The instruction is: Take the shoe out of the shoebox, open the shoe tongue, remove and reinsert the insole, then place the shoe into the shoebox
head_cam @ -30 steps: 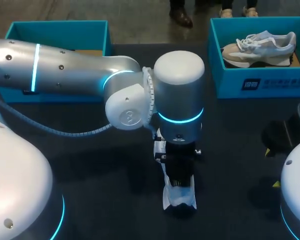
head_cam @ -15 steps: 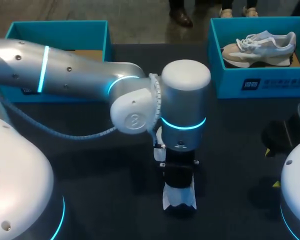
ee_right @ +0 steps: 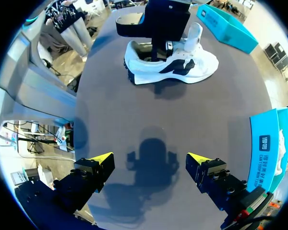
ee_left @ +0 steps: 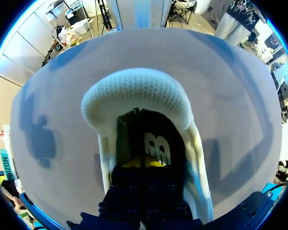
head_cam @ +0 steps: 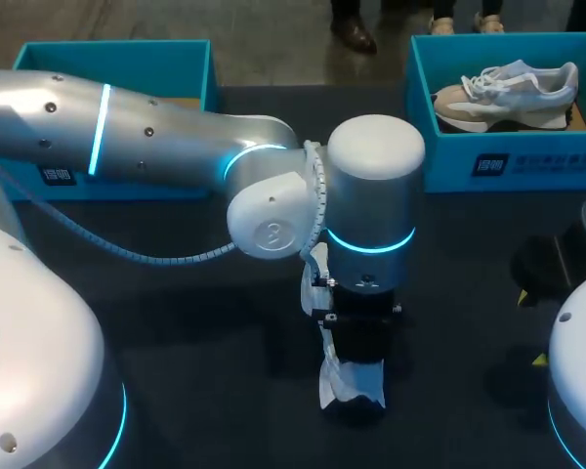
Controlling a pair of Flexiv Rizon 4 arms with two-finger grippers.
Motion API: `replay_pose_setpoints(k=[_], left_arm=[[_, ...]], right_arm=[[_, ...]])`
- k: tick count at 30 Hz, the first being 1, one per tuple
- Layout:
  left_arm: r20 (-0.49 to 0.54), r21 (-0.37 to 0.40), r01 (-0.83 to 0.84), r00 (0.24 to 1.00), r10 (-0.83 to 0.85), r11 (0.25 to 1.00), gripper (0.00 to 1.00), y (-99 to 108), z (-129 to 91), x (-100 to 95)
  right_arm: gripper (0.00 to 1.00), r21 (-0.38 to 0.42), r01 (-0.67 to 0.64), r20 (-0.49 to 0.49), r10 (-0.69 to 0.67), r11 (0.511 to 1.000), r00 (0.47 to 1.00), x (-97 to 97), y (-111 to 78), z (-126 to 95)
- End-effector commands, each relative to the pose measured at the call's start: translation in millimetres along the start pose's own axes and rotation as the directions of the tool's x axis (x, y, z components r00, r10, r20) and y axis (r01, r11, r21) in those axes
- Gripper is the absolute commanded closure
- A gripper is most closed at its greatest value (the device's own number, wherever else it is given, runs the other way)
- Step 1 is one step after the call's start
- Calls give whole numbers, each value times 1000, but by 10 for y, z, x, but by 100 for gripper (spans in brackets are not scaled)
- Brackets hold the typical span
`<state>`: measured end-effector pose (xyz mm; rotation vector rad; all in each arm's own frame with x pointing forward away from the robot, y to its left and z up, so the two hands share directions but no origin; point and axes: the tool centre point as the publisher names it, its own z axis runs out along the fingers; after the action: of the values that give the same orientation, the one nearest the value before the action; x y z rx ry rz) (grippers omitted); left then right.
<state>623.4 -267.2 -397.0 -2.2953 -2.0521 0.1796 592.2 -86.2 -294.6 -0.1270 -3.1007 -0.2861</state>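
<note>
On the desk (head_cam: 176,322), the white sneaker (ee_right: 170,64) stands outside the teal shoebox (head_cam: 112,68) with the left gripper (ee_left: 144,163) inside its opening above the insole (ee_left: 156,146), grip indeterminable, so insole work and reboxing probably remain; the right gripper (ee_right: 149,160) hovers, fingers wide.

shoe (ee_right: 170,64): white, black side patch, mesh heel | insole (ee_left: 156,148): black, white mark | left shoebox (head_cam: 203,73), right shoebox (head_cam: 547,161): teal | second shoe (head_cam: 498,93): beige-grey, white laces | table (head_cam: 176,332): dark grey | left arm (head_cam: 156,137): silver, cyan ring | right gripper (ee_right: 151,165): black, yellow tips
</note>
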Motion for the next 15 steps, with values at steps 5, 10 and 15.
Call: replay_pose_setpoints(k=[5, 10, 15], left_arm=[[38, -46, 5, 999, -3, 999, 100, -11, -380, 171], [37, -72, 27, 999, -24, 997, 100, 21, -447, 194], [60, -101, 46, 997, -40, 994, 100, 86, -512, 206]], right_arm=[[0, 2, 0, 5, 0, 1000, 1000, 24, -4, 6], [0, 2, 0, 5, 0, 1000, 1000, 24, -4, 6], [0, 2, 0, 5, 0, 1000, 1000, 24, -4, 6]])
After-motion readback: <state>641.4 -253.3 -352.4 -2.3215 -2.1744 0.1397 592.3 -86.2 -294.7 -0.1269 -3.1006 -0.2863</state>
